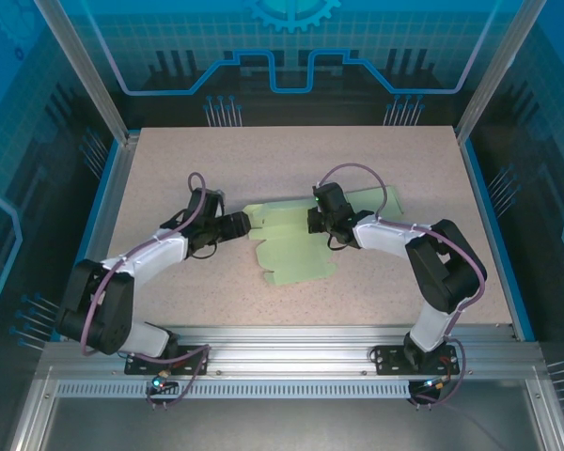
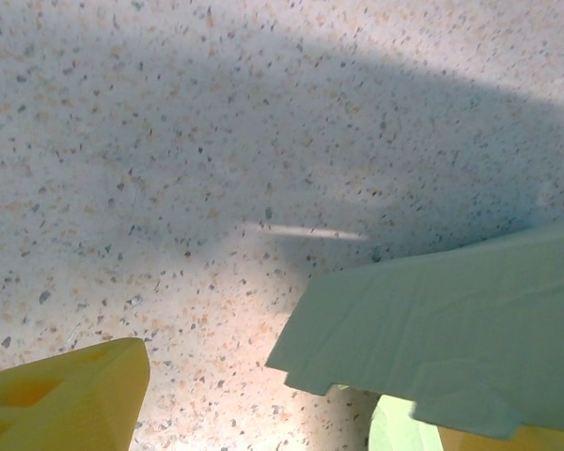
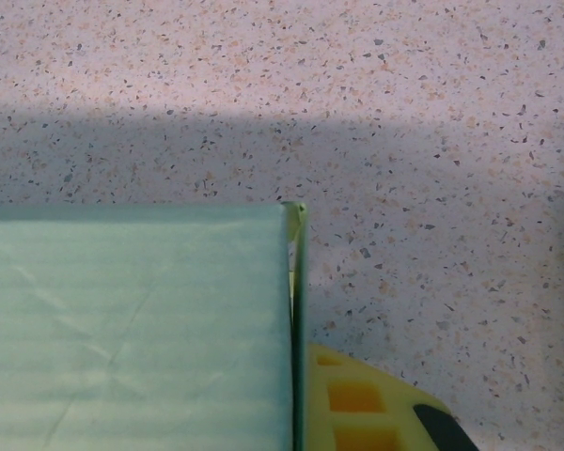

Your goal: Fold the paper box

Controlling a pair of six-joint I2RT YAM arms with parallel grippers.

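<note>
pale green flat paper box blank point(image 1: 291, 252) lying on the speckled beige tabletop point(image 1: 216, 160), left gripper point(image 1: 247, 224) gaping wide at its left flap, right gripper point(image 1: 318, 224) pinched tight on a panel edge

spread across a speckled beige tabletop point(image 1: 291, 150), edged left and right with blue trim point(image 1: 106, 202) and closed at the near side by a slotted aluminium rail point(image 1: 291, 349). boxed in by slanting aluminium posts point(image 1: 80, 70) and blue-patterned side panels point(image 1: 19, 188), with a back wall point(image 1: 357, 47) printed in glowing blue circuit lines and a gear point(image 1: 293, 11) at top centre. lit evenly from above, yet crossed by a broad soft shadow point(image 2: 404, 141) on the same speckled surface in the left wrist view.
</note>
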